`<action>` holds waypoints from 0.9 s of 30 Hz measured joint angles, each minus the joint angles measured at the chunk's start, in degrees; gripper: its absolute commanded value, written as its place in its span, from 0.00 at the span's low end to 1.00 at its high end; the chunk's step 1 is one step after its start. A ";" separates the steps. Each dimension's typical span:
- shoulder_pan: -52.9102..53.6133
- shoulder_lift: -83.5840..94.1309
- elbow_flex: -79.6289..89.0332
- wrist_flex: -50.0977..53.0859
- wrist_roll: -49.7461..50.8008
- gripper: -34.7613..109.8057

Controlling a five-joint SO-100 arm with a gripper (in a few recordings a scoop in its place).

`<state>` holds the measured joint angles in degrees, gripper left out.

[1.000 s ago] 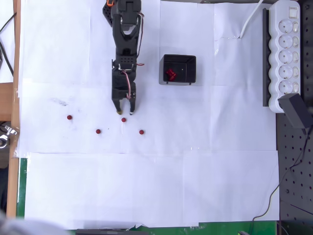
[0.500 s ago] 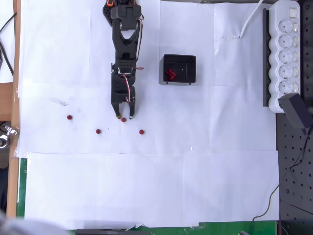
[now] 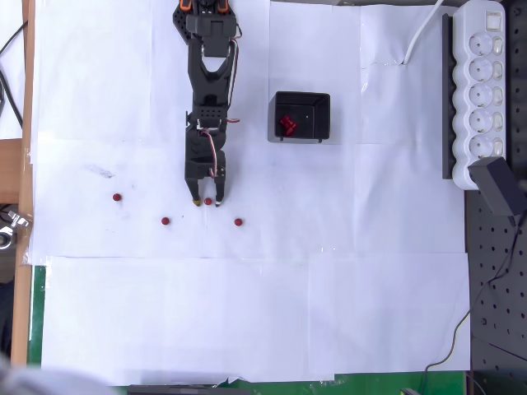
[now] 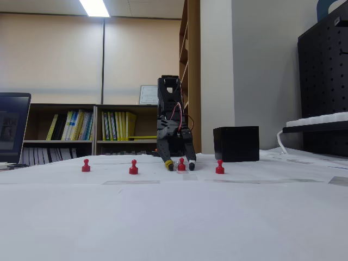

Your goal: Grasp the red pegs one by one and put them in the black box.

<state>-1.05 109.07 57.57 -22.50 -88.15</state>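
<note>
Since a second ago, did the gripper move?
Yes. In the overhead view the gripper slid down the picture, so its tips now sit either side of a red peg that stayed put.

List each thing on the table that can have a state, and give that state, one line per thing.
gripper: open, lowered to the paper, fingertips either side of a peg
peg between the fingertips: upright, not yet gripped
other three loose pegs: upright on the paper, apart
black box: open-topped, red pegs inside; number cannot be told
power strip: at the right edge in the overhead view, one black adapter plugged in
</note>
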 measured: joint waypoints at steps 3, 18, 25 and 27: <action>0.00 0.00 0.00 0.00 0.88 0.34; -0.35 0.00 -0.35 0.18 1.85 0.28; -0.35 0.00 -0.44 0.18 2.29 0.24; -0.35 0.00 -0.44 0.44 2.20 0.24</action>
<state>-1.41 109.07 57.13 -22.06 -85.96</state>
